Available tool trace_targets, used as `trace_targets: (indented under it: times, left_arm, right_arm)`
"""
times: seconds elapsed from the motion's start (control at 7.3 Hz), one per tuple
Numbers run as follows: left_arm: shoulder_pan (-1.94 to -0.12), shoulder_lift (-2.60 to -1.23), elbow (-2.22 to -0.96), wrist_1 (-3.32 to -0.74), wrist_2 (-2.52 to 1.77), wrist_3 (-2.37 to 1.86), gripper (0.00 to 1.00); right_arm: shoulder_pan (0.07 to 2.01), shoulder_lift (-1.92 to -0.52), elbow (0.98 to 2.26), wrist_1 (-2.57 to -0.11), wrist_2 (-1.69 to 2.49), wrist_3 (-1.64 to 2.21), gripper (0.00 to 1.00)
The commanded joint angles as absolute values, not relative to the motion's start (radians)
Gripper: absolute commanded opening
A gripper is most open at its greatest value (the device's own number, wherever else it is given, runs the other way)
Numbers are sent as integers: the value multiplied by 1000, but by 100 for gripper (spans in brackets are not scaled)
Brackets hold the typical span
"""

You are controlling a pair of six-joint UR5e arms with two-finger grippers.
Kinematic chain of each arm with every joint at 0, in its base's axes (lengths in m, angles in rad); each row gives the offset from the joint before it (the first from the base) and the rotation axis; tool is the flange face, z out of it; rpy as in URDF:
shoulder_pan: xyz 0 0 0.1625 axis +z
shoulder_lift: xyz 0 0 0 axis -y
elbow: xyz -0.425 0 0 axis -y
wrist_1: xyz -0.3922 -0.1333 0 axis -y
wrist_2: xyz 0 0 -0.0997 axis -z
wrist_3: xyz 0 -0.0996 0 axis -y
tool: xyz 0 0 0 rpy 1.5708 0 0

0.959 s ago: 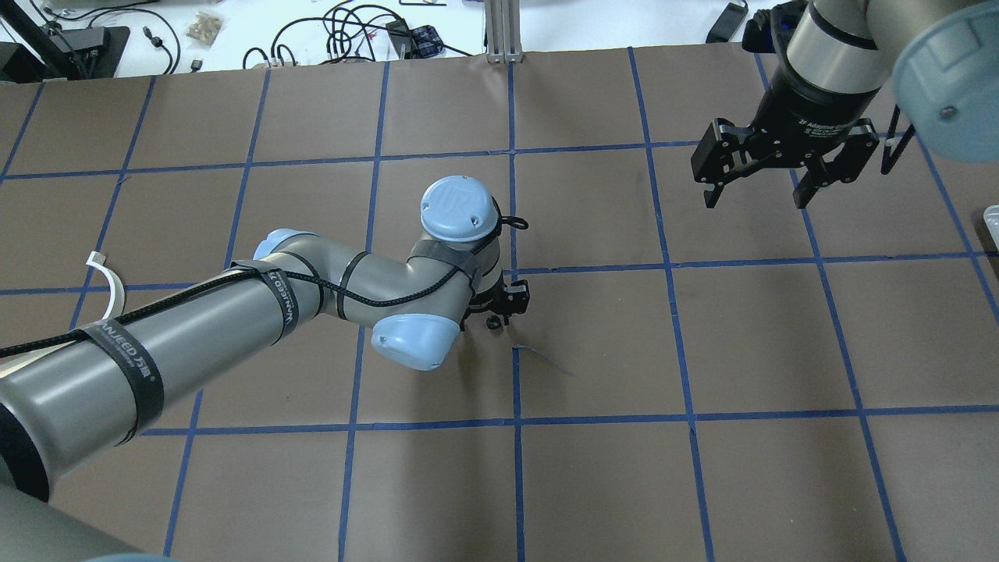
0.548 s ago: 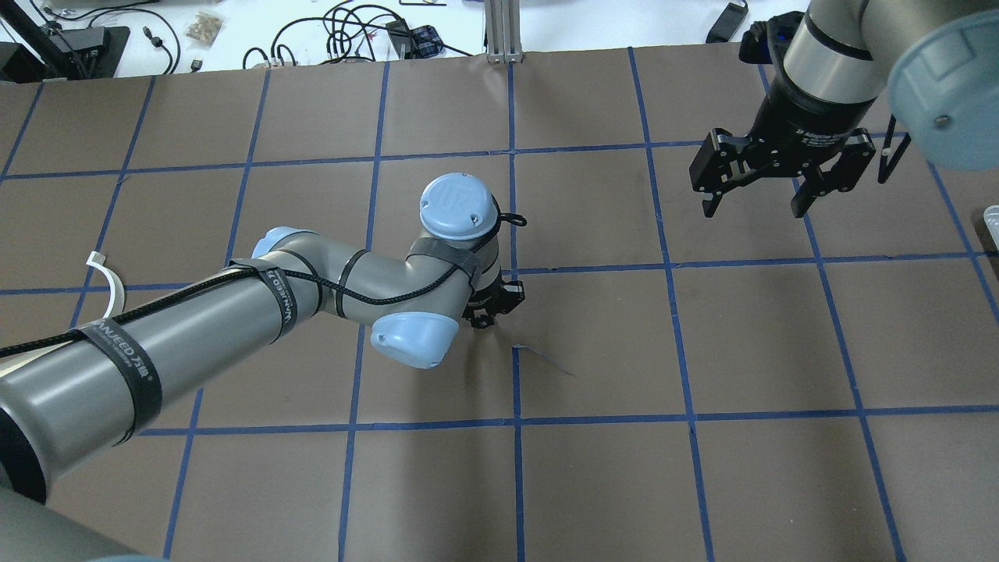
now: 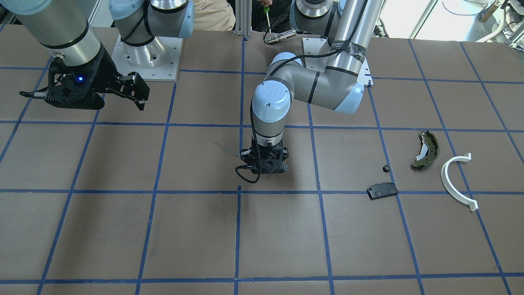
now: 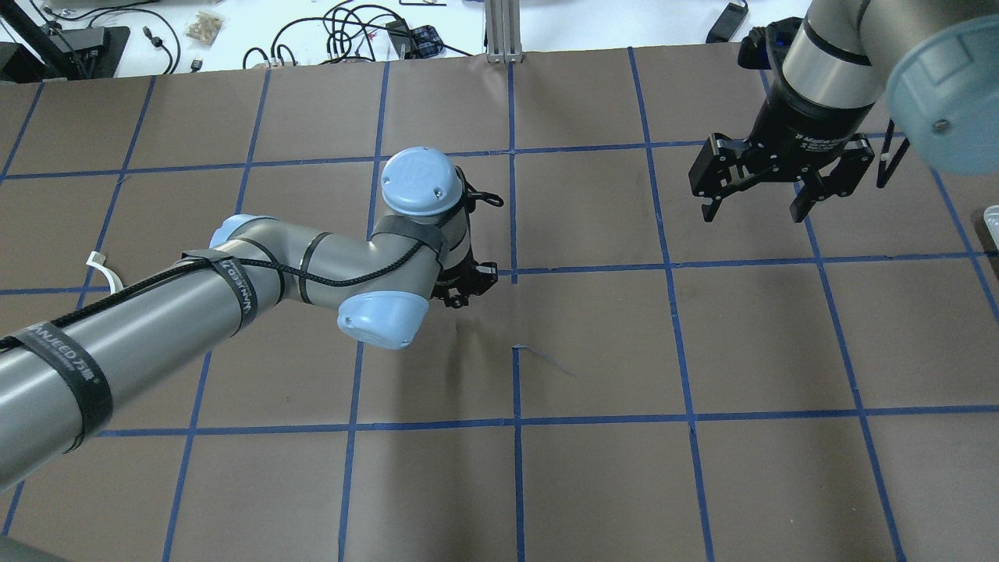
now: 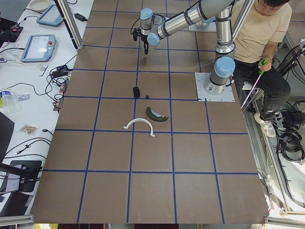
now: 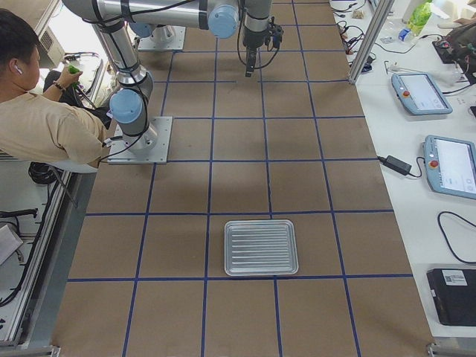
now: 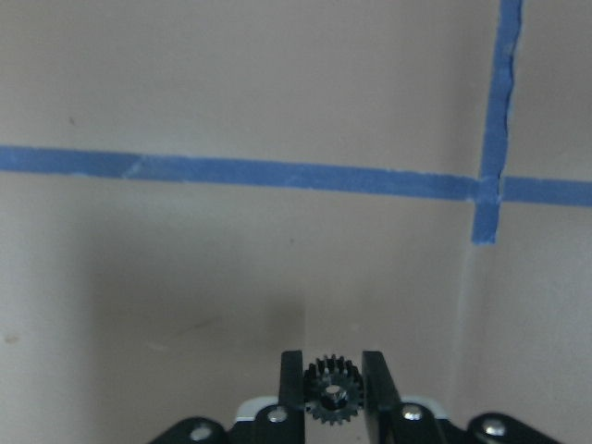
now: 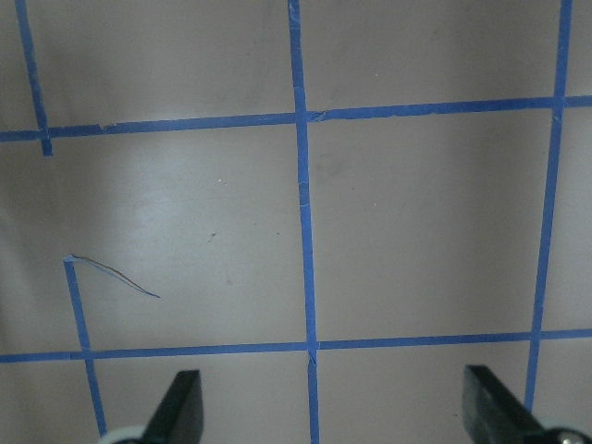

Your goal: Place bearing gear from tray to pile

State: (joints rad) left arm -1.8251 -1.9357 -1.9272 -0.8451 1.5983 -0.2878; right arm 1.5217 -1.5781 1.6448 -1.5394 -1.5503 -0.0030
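Note:
My left gripper (image 7: 332,388) is shut on a small black toothed bearing gear (image 7: 332,396) and holds it above the brown table, near the middle (image 4: 462,293). The pile lies to my left: a flat black plate (image 3: 382,190), an olive-green brake shoe (image 3: 426,150), a white half-ring (image 3: 456,181) and a small black round part (image 3: 385,168). The silver ridged tray (image 6: 261,247) lies on my right side and holds nothing that shows. My right gripper (image 4: 755,204) is open and empty, held above the table at the far right.
Blue tape lines divide the brown table into squares. A thin wire scrap (image 4: 546,359) lies near the table's middle. An operator (image 5: 267,28) sits behind the robot bases. Cables and tablets (image 6: 454,167) lie on the white bench beyond the table's far edge.
My left arm has moved left and toward the far side with the gear now held. My right gripper has shifted slightly nearer, still open.

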Motion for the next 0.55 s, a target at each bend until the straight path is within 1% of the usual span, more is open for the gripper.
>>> trace_targets:
  times: [0.0,0.14,0.27,0.41]
  left_arm:
    - [-1630,-1863,-2018,-851,1699,-53,0]
    - [-1485,-1830,-2046,-856,1742,112,0]
    - [-1315,-1825,-2071,-848,1732,375,0]
    - [-1196,-1822,-2068,-845,1732,446,0]
  right_arm:
    - [1522,-1577,1646,-1539,-1549,-3,100]
    - [1522,-1577,1646,-1539,-1549,-3,100]
    - [1522,-1577,1644,-1540,-1549,-5,100]
    - [1522,-1578,1643,-1539,-1548,-8,100]
